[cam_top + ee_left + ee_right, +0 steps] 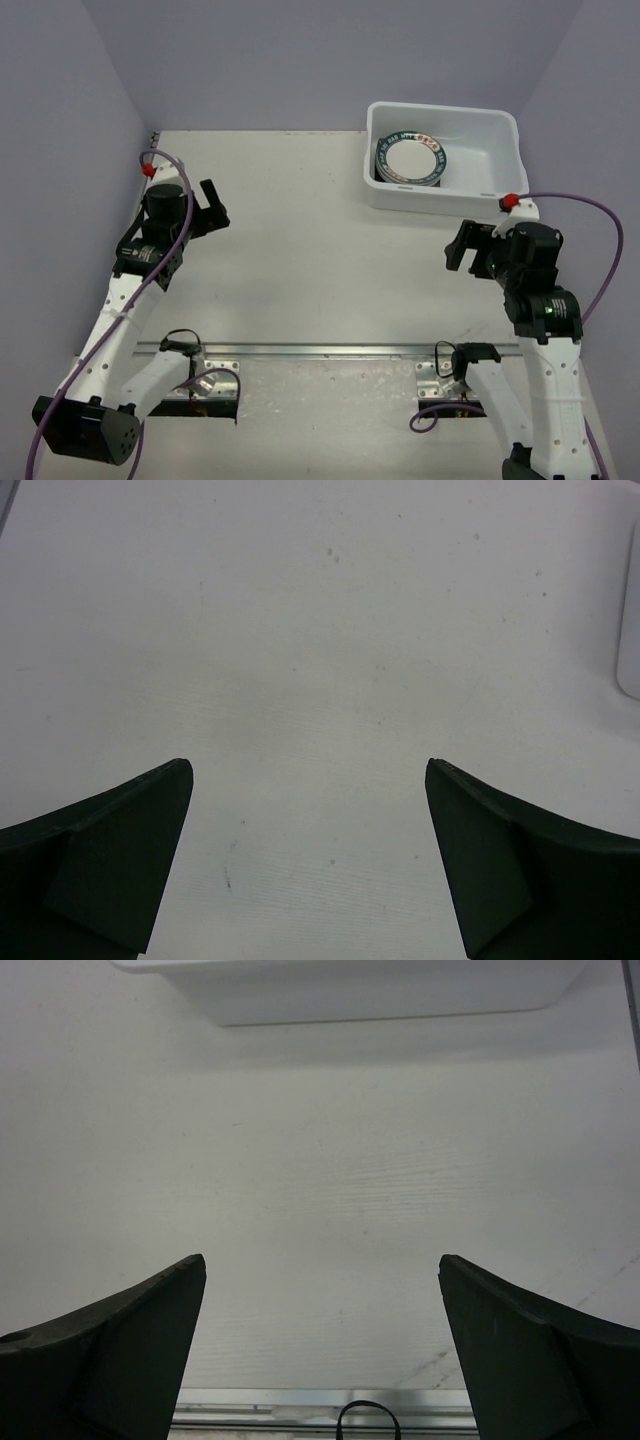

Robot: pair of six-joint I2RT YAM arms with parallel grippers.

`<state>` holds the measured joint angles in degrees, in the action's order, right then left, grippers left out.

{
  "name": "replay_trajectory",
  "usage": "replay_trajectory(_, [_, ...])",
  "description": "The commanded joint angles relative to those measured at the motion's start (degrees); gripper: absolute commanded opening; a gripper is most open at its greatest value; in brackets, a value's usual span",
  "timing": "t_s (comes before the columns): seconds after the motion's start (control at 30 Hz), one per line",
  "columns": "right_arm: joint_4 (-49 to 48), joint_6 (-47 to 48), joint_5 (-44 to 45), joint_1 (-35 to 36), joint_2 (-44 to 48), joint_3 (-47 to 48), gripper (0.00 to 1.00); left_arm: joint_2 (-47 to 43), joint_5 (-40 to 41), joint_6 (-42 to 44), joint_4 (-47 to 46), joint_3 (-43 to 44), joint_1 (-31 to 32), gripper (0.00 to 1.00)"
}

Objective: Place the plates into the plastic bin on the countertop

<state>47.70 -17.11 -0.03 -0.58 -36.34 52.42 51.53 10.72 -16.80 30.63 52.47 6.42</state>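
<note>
Top view: stacked plates in the left end of the bin, far right on the counter. Teal rim on the top one. Left jaws wide open, empty, over the counter's left side, well apart from the bin. Right jaws wide too, holding nothing, near the bin's front wall. Left wrist: spread wide, only bare counter between. Right wrist: likewise wide, nothing gripped, bin wall ahead at the top, rail along the bottom edge.
</note>
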Motion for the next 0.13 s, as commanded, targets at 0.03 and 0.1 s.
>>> replay_trajectory(0.03, [-2.0, 1.0, 2.6, 0.2, -0.4, 1.4, 0.99, -0.3, 0.1, 0.4, -2.4, 2.1, 0.4, 1.00])
replay_trajectory(0.1, [-2.2, 0.6, 3.9, 0.2, -0.8, 1.7, 0.99, -0.3, -0.1, 0.2, -2.2, 2.6, 0.4, 1.00])
